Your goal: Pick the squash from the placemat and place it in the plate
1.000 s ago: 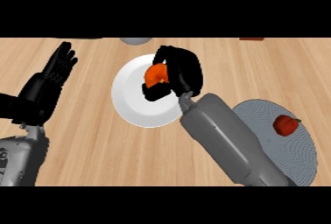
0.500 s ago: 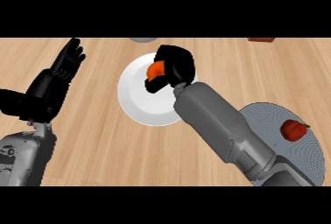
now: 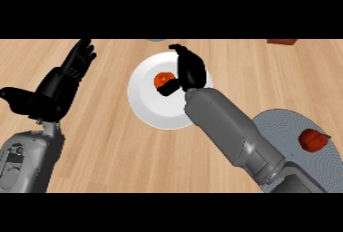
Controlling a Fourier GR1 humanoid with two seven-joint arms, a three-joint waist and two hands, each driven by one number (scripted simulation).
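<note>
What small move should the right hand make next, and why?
Probably lift the right hand up and back off the plate. The squash already lies on the plate and the fingers look opened beside it, so only the retreat seems left.

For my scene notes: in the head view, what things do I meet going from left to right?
Left hand → plate → squash → right hand → placemat → red vegetable.
</note>
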